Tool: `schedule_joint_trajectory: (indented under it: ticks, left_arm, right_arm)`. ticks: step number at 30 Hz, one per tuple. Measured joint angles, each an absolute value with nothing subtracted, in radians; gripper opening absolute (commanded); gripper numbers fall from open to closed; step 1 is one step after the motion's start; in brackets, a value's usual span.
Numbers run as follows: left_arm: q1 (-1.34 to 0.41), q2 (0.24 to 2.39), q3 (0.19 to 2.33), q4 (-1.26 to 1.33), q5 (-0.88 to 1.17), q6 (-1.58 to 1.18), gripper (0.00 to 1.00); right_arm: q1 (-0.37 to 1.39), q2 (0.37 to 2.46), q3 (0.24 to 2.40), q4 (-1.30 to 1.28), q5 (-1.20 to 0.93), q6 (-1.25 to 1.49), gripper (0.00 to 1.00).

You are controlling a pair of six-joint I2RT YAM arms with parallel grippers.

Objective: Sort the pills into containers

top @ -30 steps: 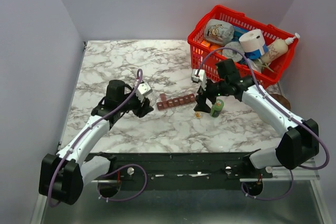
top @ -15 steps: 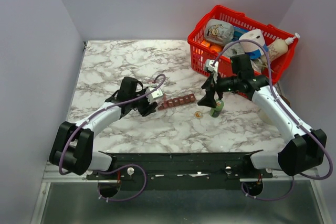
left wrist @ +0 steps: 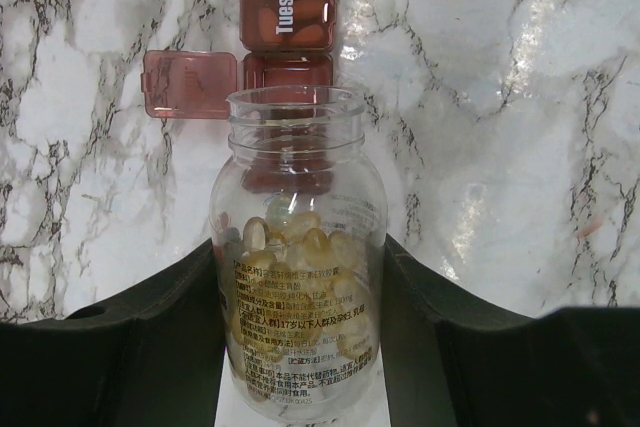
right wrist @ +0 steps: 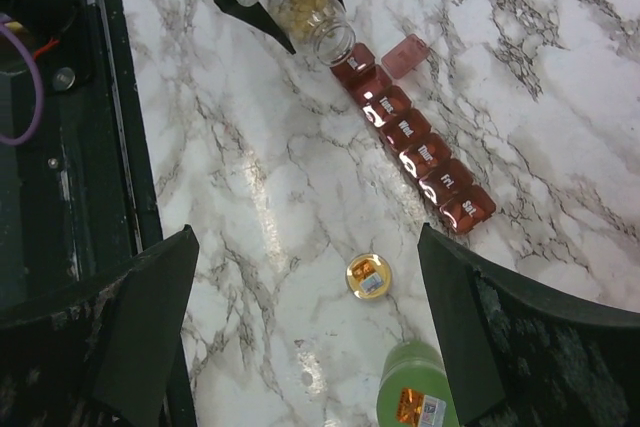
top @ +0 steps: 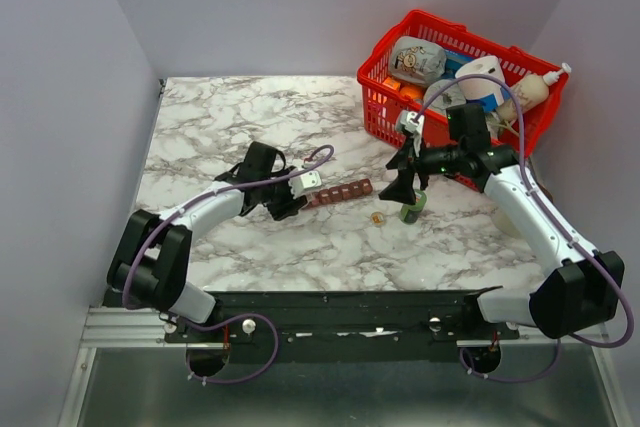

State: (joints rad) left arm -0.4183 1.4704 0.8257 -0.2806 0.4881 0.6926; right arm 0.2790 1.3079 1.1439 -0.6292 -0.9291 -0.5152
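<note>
The pills are yellow soft capsules, and all the ones I can see lie inside the clear bottle, piled in its lower half. The bottle has no cap and is tipped with its mouth over the second compartment from the end of the pill organiser, the one whose flip lid stands open to the side. I cannot tell if any pill is already in that compartment, because the bottle mouth covers it. The left gripper is clamped on the bottle's body from both sides. The organiser lies on the marble table, between the two arms. The right gripper hangs above the table with its fingers spread wide and holds nothing. Below it are a small yellow cap and a green bottle.

The capsules are loose, so I think a little more tilt may let several out at once. They could overfill the small compartment and roll away on the smooth marble. The bottle mouth looks about as wide as the compartment, so a capsule may also fall beside it. Nothing holds the organiser, so a push from the bottle rim could shift it.

The third lid reads "Tues." and the next one begins with "W". In the right wrist view I read "Wed.", "Thur.", "Fri." and "Sat." The print on both bottle labels is too small to read
</note>
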Motion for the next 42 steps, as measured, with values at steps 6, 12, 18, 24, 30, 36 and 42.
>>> schedule_joint_trajectory:
  ticks: [6,12,18,24,30,36,42]
  left_arm:
    - [-0.435,1.528,0.865,-0.315,0.454,0.7,0.0]
    - [-0.448,1.57,0.901,-0.363,0.417,0.704,0.0]
    - [-0.474,1.591,0.939,-0.413,0.369,0.706,0.0]
    - [-0.51,1.626,0.992,-0.471,0.303,0.702,0.0]
    - [-0.535,1.659,1.046,-0.531,0.229,0.685,0.0]
    - [-0.553,1.688,1.098,-0.582,0.171,0.669,0.0]
    - [-0.57,1.715,1.135,-0.624,0.119,0.658,0.0]
  right_arm:
    - [0.269,1.297,1.137,-0.629,-0.937,-0.512,1.0]
    - [0.266,1.293,1.135,-0.629,-0.944,-0.512,1.0]
    - [0.263,1.293,1.131,-0.629,-0.954,-0.511,1.0]
    - [0.262,1.293,1.127,-0.629,-0.96,-0.506,1.0]
    - [0.26,1.292,1.127,-0.629,-0.962,-0.505,1.0]
    - [0.257,1.287,1.127,-0.629,-0.969,-0.505,1.0]
    - [0.251,1.286,1.127,-0.63,-0.975,-0.504,1.0]
